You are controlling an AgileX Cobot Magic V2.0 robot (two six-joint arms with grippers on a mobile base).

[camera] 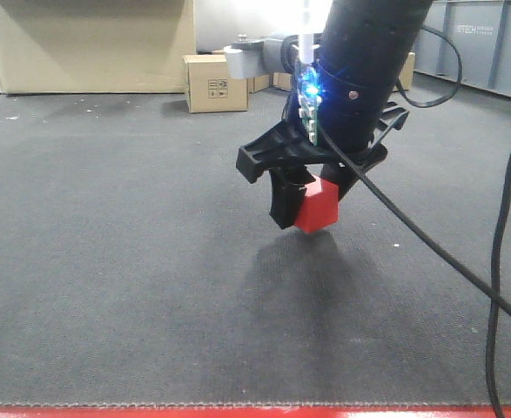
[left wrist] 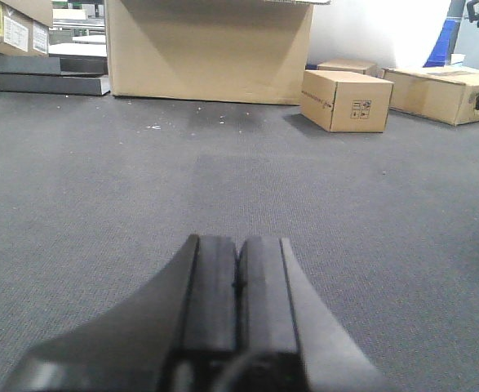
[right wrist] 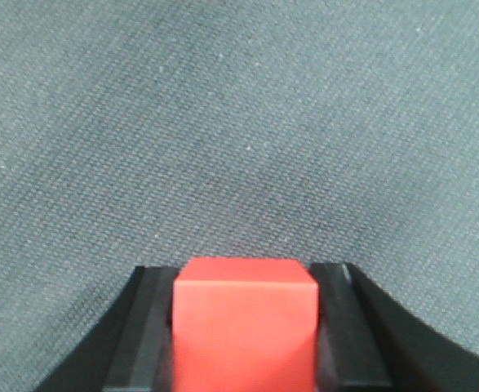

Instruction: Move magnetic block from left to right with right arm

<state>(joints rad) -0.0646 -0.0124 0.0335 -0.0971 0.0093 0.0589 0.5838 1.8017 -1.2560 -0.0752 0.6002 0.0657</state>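
I see the magnetic block, a plain bright-red cube, clamped between the 2 black fingers of the right gripper. In the front view the block is tilted, 1 corner pointing down, and it hangs just above the grey carpet with a soft shadow under it; I cannot tell for certain whether that lowest corner touches the carpet. From the right wrist camera the block fills the gap between the jaws, a black finger pressed against each side of it, and only carpet lies beyond.

Above the block, the right arm comes down from the top of the front view, a blue light glowing on its wrist, and 2 black cables trail from it to the block's right.

The left gripper grasps nothing: in its own wrist view the 2 pads are pressed flat together over bare carpet.

Well behind the block, at the far edge of the carpet, stands a small cardboard box with printed symbols, and beside that, further left of the block, a much larger cardboard box. A red strip runs along the carpet's near edge, in front of the block.
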